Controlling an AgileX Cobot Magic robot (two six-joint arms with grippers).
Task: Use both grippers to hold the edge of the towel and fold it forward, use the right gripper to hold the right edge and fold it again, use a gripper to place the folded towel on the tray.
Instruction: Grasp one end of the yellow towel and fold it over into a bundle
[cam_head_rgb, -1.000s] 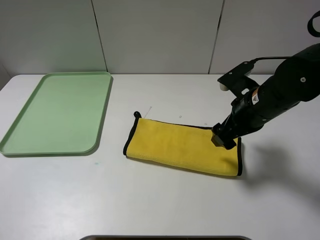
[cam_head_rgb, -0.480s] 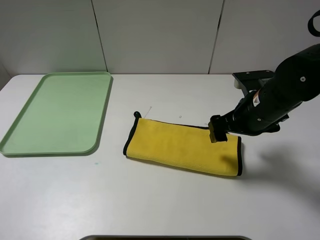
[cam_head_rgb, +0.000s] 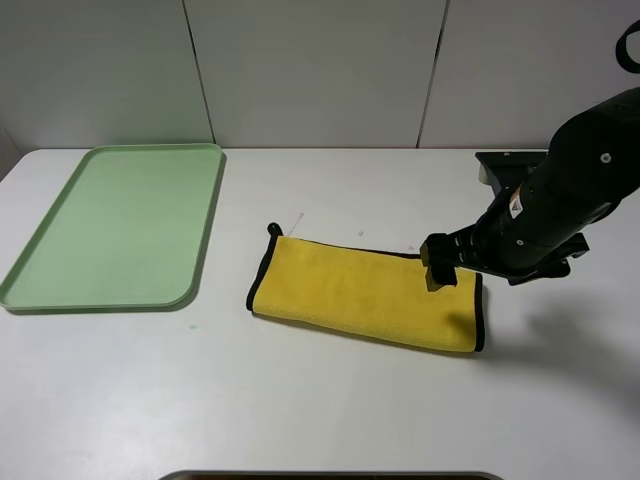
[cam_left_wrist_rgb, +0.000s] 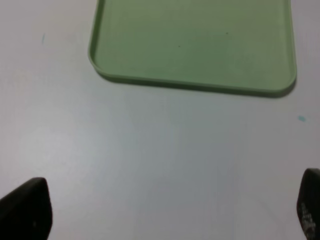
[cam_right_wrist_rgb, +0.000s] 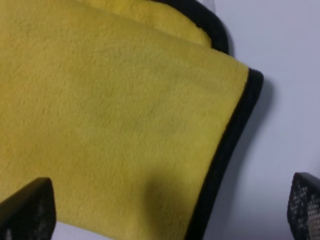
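Currently, the towel (cam_head_rgb: 365, 292) lies folded into a long strip right of centre in the high view, sloping down toward the right. Black trim, the edge of the towel (cam_head_rgb: 480, 312), closes both short ends and runs along the far side. A small corner loop (cam_head_rgb: 274, 230) sticks up at the upper left corner of the towel.

The tray (cam_head_rgb: 110, 225) occupies the upper left of the frame, well apart from the towel. A band of bare white table (cam_head_rgb: 330, 400) separates the two, and more bare surface runs along the lower part of the frame.

The right gripper (cam_head_rgb: 437, 272) hangs over the upper right part of the towel, jaws spread wide, gripping nothing. Its wrist view shows two stacked cloth layers and the trimmed right edge lying between the fingertips (cam_right_wrist_rgb: 27, 210). The fingers do not touch the cloth.

The left gripper (cam_left_wrist_rgb: 167, 212) is outside the high view. Its wrist view shows the jaws spread wide over bare table, facing one rim of the tray.

A small white and red label (cam_head_rgb: 516, 203) sits on the right arm; its writing is too small to read.
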